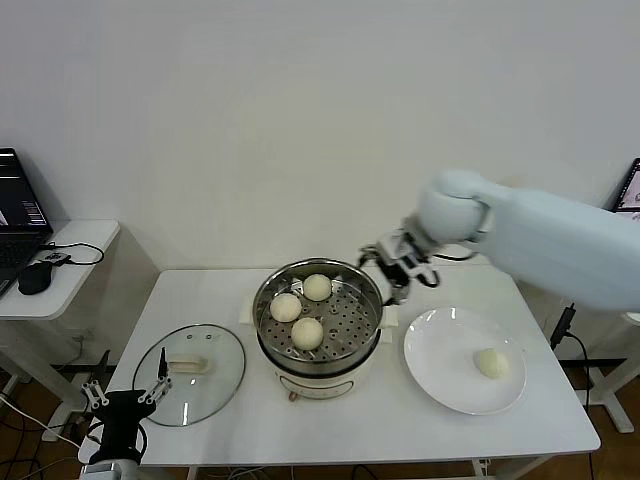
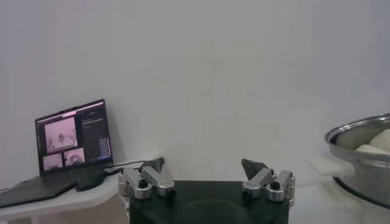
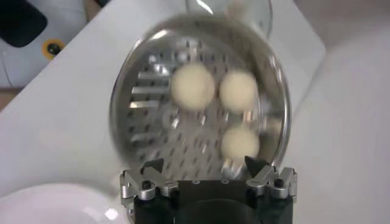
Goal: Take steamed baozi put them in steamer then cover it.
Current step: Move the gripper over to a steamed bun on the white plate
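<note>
Three cream-white baozi (image 1: 317, 287) (image 3: 192, 86) lie on the perforated tray of the shiny steamer (image 1: 264, 318) (image 3: 119, 103) at the table's middle. A fourth baozi (image 1: 490, 362) rests on the white plate (image 1: 440, 345) to the right. My right gripper (image 1: 393, 266) (image 3: 204, 163) hovers open and empty above the steamer's back right rim. The glass cover (image 1: 215, 385) with its cream handle lies flat on the table, left of the steamer. My left gripper (image 1: 125, 396) (image 2: 204, 163) waits open and empty at the table's front left edge, beside the cover.
A side table (image 1: 75, 262) at the far left carries a laptop (image 1: 18, 215) (image 2: 73, 143) and a mouse. The steamer's rim (image 2: 359, 137) shows far off in the left wrist view. A cable hangs by the table's right edge.
</note>
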`<state>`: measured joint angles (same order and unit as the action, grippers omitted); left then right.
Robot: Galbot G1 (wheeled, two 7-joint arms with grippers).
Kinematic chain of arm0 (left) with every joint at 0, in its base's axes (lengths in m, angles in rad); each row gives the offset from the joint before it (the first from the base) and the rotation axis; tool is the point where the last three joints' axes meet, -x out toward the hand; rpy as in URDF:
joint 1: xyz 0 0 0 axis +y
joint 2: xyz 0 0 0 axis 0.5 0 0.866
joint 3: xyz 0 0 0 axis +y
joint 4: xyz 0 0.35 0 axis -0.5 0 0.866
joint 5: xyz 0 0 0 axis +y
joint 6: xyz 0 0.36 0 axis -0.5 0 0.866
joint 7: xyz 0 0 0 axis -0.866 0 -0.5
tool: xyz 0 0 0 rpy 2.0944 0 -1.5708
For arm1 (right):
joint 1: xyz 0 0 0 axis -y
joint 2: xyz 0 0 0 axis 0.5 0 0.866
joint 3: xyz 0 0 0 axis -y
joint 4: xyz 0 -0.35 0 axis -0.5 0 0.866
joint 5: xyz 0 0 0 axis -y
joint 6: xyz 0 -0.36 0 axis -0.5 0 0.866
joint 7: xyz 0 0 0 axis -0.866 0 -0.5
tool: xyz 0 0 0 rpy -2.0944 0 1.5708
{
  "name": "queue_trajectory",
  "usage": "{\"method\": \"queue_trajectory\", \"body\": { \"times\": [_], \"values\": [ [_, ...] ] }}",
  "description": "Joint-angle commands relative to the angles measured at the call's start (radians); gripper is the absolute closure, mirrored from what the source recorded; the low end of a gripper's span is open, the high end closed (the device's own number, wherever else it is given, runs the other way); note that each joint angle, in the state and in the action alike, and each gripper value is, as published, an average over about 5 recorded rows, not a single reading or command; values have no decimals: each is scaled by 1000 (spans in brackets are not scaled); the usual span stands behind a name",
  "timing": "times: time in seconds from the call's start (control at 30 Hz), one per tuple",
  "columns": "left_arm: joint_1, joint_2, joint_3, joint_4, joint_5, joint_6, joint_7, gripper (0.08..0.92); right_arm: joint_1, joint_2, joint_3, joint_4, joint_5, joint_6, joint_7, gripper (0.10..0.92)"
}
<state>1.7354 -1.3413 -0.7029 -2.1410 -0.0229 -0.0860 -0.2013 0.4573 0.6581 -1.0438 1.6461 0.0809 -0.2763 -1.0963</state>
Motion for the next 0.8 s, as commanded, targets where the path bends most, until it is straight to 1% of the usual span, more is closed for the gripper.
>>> {"method": "queue_trajectory", "body": {
  "times": [0.03, 0.2, 0.33, 0.5, 0.8],
  "values": [
    [2, 17, 0, 2, -2, 1, 2, 177, -441, -321, 346, 5, -159, -1, -40, 203],
    [8, 21, 2, -1, 0, 4, 3, 177, -720, -324, 579, -50, -239, 30, -36, 203],
    [17, 19, 2, -6, 3, 4, 3, 177, -869, -306, 684, -87, -282, 38, -21, 203],
    [27, 15, -3, -19, 5, 5, 3, 177, -929, -262, 724, -158, -333, 38, 3, 203],
    [41, 4, -12, -24, 11, 4, 2, 177, -942, -180, 724, -264, -383, 41, 35, 203]
  ]
}}
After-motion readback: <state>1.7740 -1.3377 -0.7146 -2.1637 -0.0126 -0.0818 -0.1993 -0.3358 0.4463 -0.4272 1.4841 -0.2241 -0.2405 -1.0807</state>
